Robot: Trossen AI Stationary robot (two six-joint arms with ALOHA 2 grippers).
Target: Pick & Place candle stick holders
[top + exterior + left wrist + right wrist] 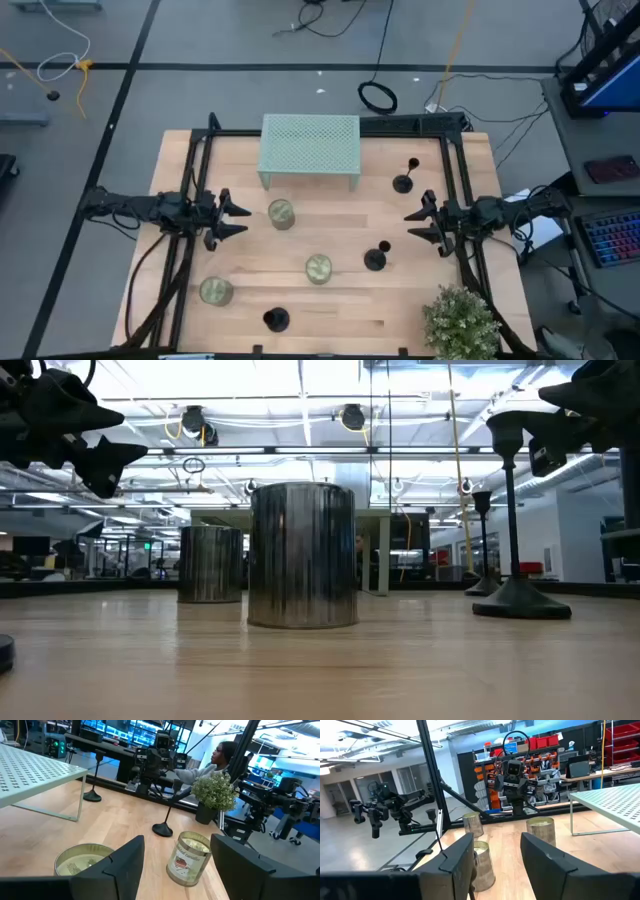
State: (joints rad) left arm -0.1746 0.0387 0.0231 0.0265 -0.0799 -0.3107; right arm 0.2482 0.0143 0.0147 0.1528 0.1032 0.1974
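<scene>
candle stick holders stand apart in high view: one upper right [404, 178], one ctr-right [376, 257], one bottom ctr [276, 319]. left gripper [238, 218] at left edge, right gripper [412, 225] at right edge, both w/ fingers spread, holding nothing.

Grey floor [250, 60] crossed by cables [60, 65], red shelving [615, 742], ceiling lights [200, 385].
</scene>
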